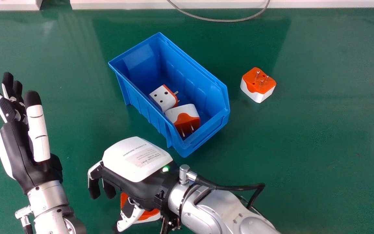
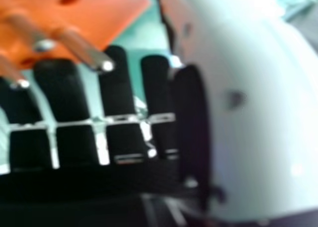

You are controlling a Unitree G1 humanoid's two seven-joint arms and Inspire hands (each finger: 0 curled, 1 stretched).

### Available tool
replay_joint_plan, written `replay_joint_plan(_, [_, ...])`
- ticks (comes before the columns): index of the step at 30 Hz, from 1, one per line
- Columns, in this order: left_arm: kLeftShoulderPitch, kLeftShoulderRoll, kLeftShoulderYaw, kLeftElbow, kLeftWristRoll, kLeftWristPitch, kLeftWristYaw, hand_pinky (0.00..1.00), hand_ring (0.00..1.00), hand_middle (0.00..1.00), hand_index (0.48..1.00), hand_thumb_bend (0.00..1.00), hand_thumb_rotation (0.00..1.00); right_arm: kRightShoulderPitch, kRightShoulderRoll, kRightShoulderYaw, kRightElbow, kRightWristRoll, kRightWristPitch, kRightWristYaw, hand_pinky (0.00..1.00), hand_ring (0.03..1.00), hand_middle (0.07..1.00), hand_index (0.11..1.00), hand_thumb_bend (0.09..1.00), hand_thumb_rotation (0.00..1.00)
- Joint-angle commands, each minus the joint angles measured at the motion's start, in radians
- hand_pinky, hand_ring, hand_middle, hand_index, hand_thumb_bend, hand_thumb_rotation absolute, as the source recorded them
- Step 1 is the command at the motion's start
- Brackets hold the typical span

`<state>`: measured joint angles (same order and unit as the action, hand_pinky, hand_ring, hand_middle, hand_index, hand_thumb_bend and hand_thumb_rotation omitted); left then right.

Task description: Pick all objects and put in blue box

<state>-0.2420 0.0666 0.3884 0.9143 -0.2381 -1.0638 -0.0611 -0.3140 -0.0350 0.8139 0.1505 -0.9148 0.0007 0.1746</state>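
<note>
A white-and-orange plug adapter (image 1: pixel 150 214) lies on the table (image 1: pixel 304 156) at the lower middle of the frame, mostly hidden under the right robot hand (image 1: pixel 136 159). Only orange parts and a white edge show around the thumb (image 1: pixel 131 219). In the right hand view, an orange face with metal pins (image 2: pixel 82 48) is close to the fingers, blurred and cut off by the picture's edge. That hand is open, its fingers (image 1: pixel 93 188) loosely extended and angled down, with no grip closed on the adapter; whether it touches the adapter, I cannot tell. The hand and its silver forearm (image 1: pixel 219 211) cover much of the table below the blue box (image 1: pixel 190 151).

The box sits tilted across the upper middle. Inside, near its lower end, are an adapter with its holes showing (image 1: pixel 163 97) and another with its pins pointing down the frame (image 1: pixel 183 115), its lower part partly behind the wall. A further adapter, pins up (image 1: pixel 258 84), stands right of the box. The left robot hand (image 1: pixel 16 146) is at the left, open and empty. A grey cable (image 1: pixel 226 20) loops along the top edge.
</note>
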Motion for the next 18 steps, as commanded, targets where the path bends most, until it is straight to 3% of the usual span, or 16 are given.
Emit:
replay_joint_plan(1, [0.000, 0.004, 0.000, -0.004, -0.001, -0.027, -0.003, 0.94, 0.98, 0.98, 0.981, 0.69, 0.77, 0.005, 0.005, -0.016, -0.078, 0.000, 0.015, 0.010, 0.31, 0.384, 0.507, 0.530, 0.510, 0.00])
replay_joint_plan(5, [0.003, 0.008, 0.002, -0.007, 0.023, -0.023, 0.024, 0.94, 0.98, 0.98, 0.987, 0.69, 0.77, 0.023, -0.008, -0.036, -0.167, 0.006, 0.032, 0.033, 0.32, 0.401, 0.517, 0.512, 0.513, 0.00])
replay_joint_plan(6, [0.004, 0.007, 0.001, -0.010, 0.020, -0.020, 0.024, 0.94, 0.98, 0.98, 0.988, 0.69, 0.77, 0.027, -0.012, -0.041, -0.187, 0.008, 0.032, 0.034, 0.32, 0.401, 0.514, 0.512, 0.514, 0.00])
replay_joint_plan(9, [0.006, 0.004, 0.002, -0.018, 0.025, -0.017, 0.041, 0.94, 0.98, 0.99, 0.994, 0.69, 0.78, 0.032, -0.024, -0.055, -0.237, 0.009, 0.028, 0.044, 0.35, 0.420, 0.538, 0.486, 0.513, 0.00])
replay_joint_plan(11, [0.006, 0.000, 0.002, -0.020, 0.020, -0.017, 0.046, 0.94, 0.98, 0.99, 0.995, 0.69, 0.78, 0.036, -0.031, -0.067, -0.277, 0.012, 0.031, 0.061, 0.35, 0.423, 0.541, 0.481, 0.513, 0.00])
replay_joint_plan(13, [0.006, 0.000, 0.000, -0.018, 0.013, -0.019, 0.040, 0.94, 0.98, 0.98, 0.994, 0.69, 0.78, 0.042, -0.034, -0.083, -0.317, 0.024, 0.036, 0.079, 0.36, 0.426, 0.543, 0.477, 0.513, 0.00])
replay_joint_plan(16, [0.005, 0.003, -0.001, -0.012, 0.016, -0.030, 0.036, 0.94, 0.98, 0.98, 0.994, 0.69, 0.78, 0.048, -0.043, -0.103, -0.356, 0.035, 0.034, 0.099, 0.36, 0.426, 0.543, 0.477, 0.513, 0.00])
replay_joint_plan(18, [0.004, 0.001, -0.003, -0.013, 0.007, -0.031, 0.025, 0.94, 0.98, 0.98, 0.992, 0.69, 0.78, 0.053, -0.046, -0.110, -0.367, 0.036, 0.024, 0.096, 0.36, 0.424, 0.532, 0.479, 0.514, 0.00])
